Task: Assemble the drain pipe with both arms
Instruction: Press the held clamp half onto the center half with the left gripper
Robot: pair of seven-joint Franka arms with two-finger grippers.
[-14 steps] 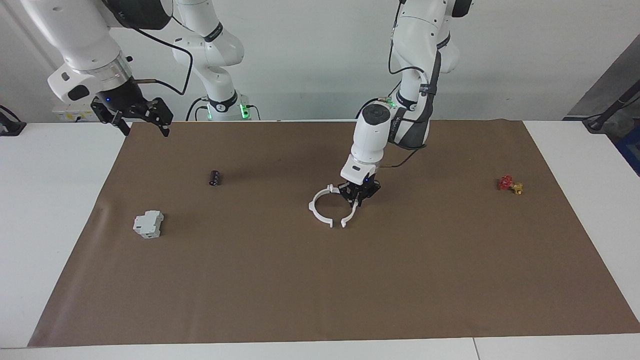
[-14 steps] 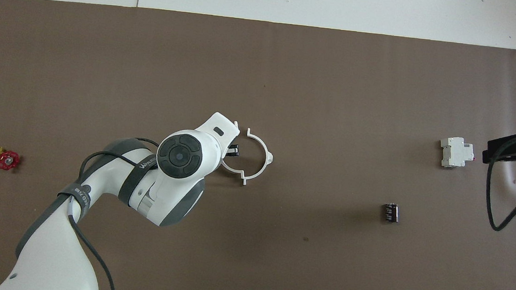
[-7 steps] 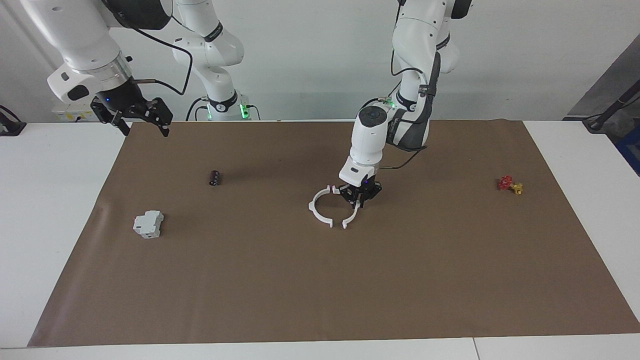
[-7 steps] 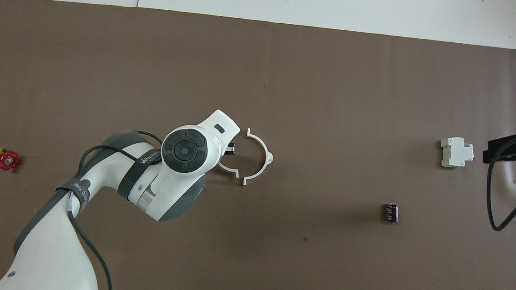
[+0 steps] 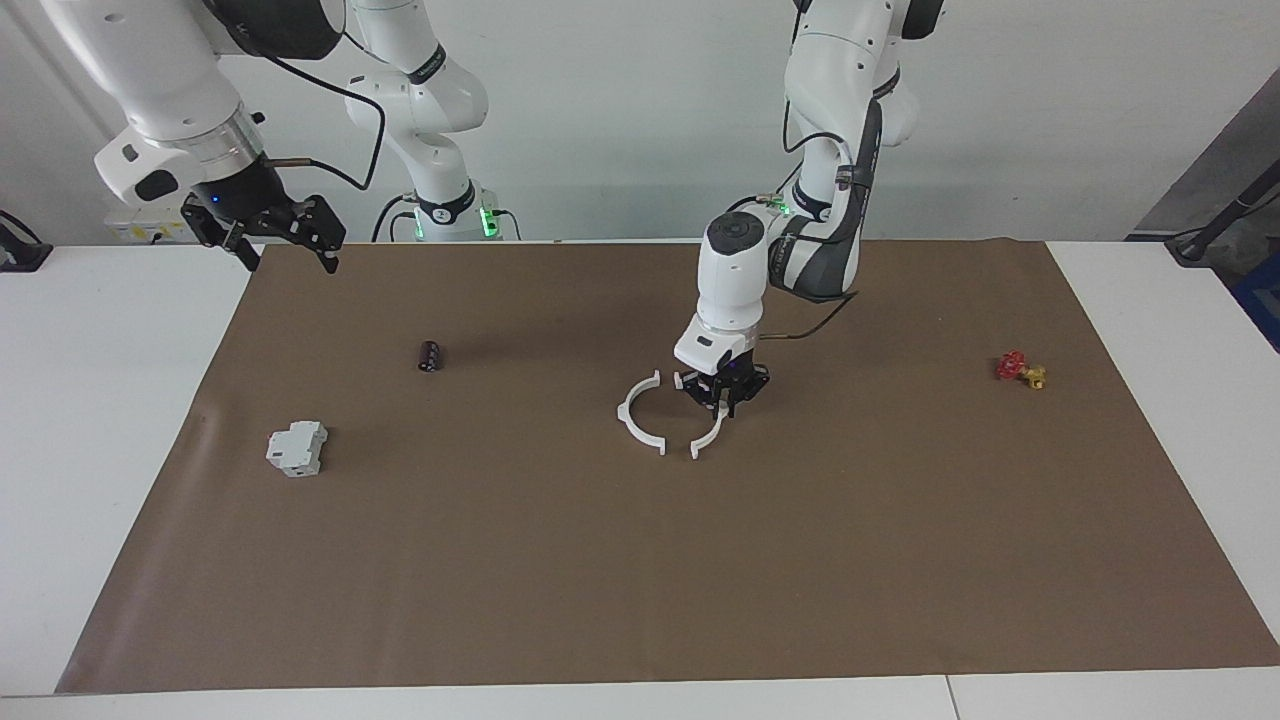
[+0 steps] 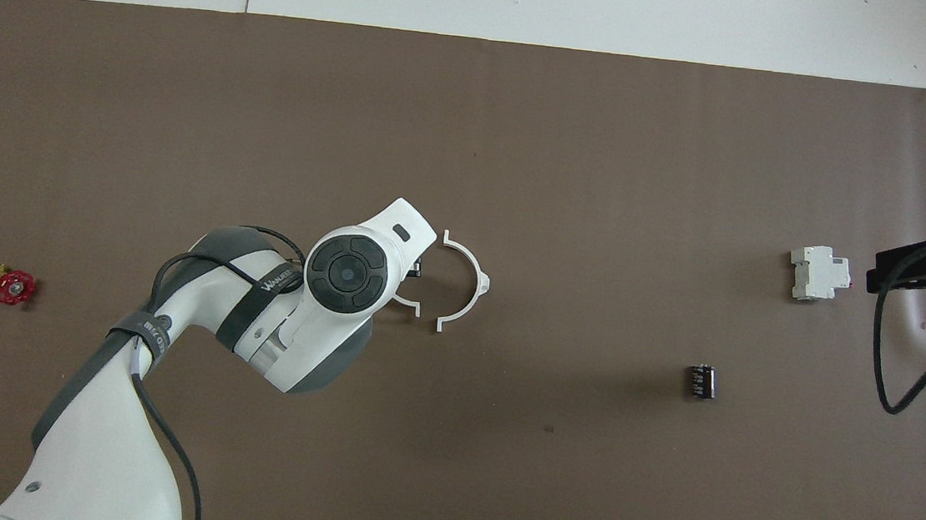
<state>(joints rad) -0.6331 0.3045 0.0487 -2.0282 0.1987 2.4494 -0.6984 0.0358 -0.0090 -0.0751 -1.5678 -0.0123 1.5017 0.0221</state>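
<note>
On the brown mat (image 5: 640,560) that covers the middle of the desk (image 5: 110,400), the drain pipe lies as two white half-rings that are not yet joined. The left end effector (image 5: 727,400) is down at mat level with its fingertips pinching the held arc (image 5: 712,436), whose tabbed tip shows beside the wrist in the overhead view (image 6: 409,303). The free arc (image 5: 636,414) lies flat on the mat just beside it, toward the right arm's end, with its open side facing the held piece; a small gap separates their nearest tabs. From overhead the left arm's wrist hides most of the held arc. The right end effector (image 5: 288,250) hangs in the air over the mat's edge at the right arm's end, fingers spread and holding nothing; that arm waits. A small dark cylinder (image 5: 430,355) and a grey-white boxy breaker block (image 5: 297,448) lie toward the right arm's end, well apart from the arcs. A red and yellow valve (image 5: 1021,369) sits toward the left arm's end. Nothing lies between the two arcs.
</note>
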